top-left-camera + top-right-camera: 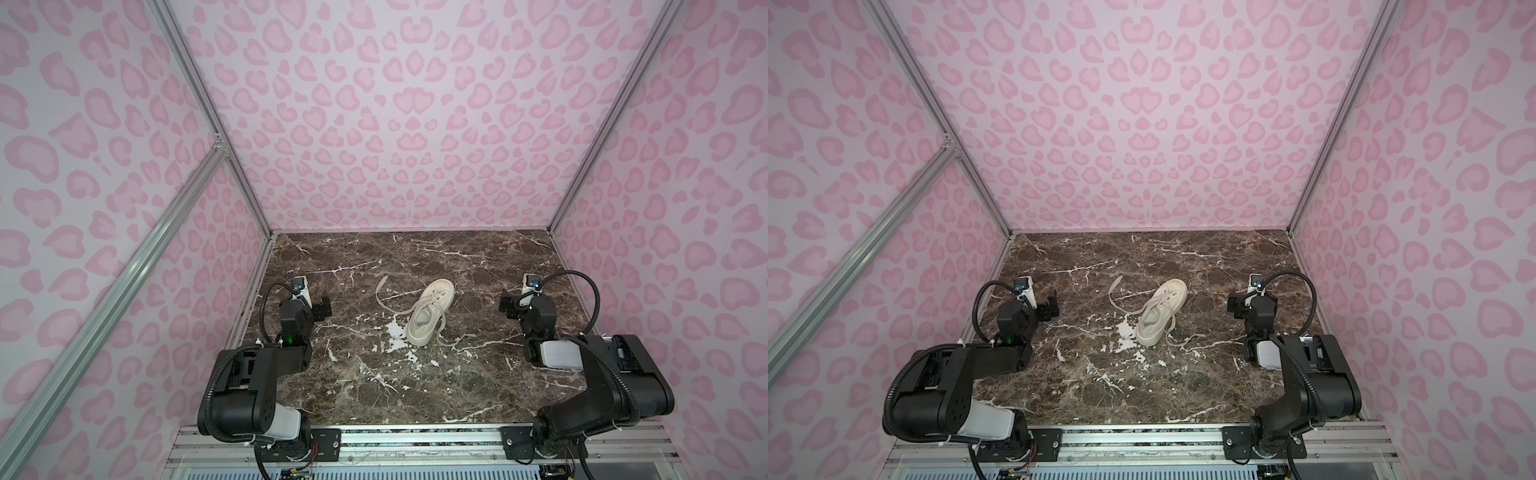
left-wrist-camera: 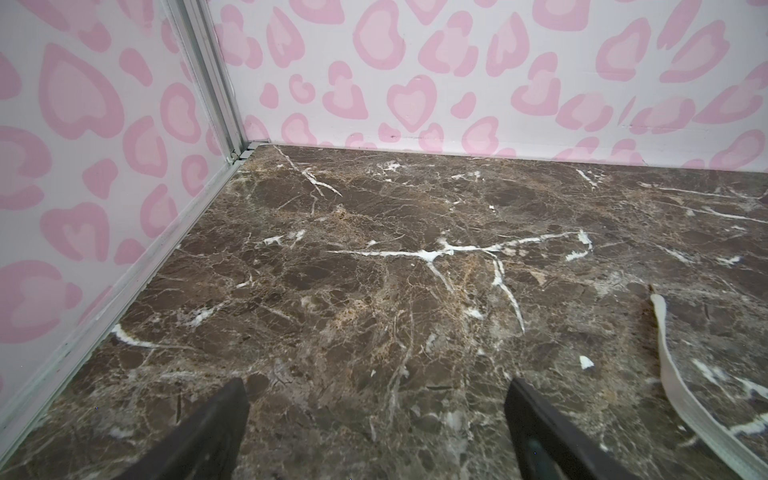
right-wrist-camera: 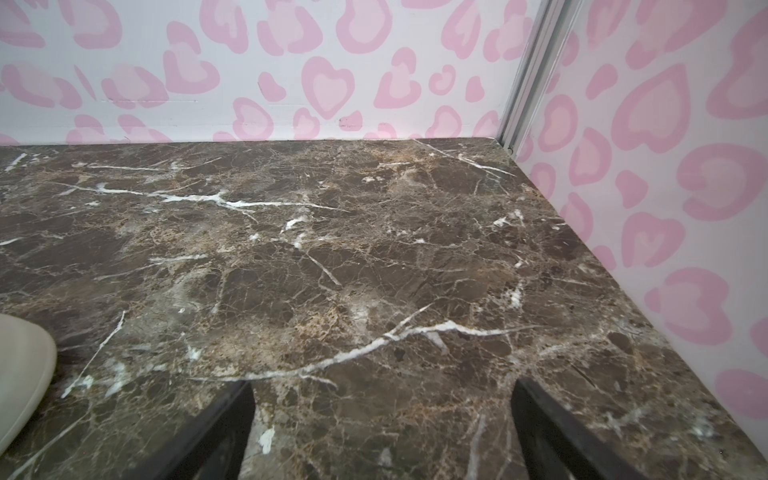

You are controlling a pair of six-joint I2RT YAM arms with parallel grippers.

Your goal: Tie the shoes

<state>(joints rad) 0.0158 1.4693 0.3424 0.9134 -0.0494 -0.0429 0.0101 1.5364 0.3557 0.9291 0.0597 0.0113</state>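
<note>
Black left gripper (image 2: pixel 377 381) and right gripper (image 3: pixel 383 383) both gape wide, holding nothing, apart from the cream shoe (image 1: pixel 428 312).

Cream sneaker (image 1: pixel 428 312), cream laces (image 2: pixel 667 370), brown white-veined marble tabletop (image 1: pixel 374 382), pink heart-spotted walls (image 1: pixel 395 124), black arms (image 1: pixel 245 399)

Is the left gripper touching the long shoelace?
Apart. The left wrist view shows bare marble table between the open left gripper and the shoelace.
</note>
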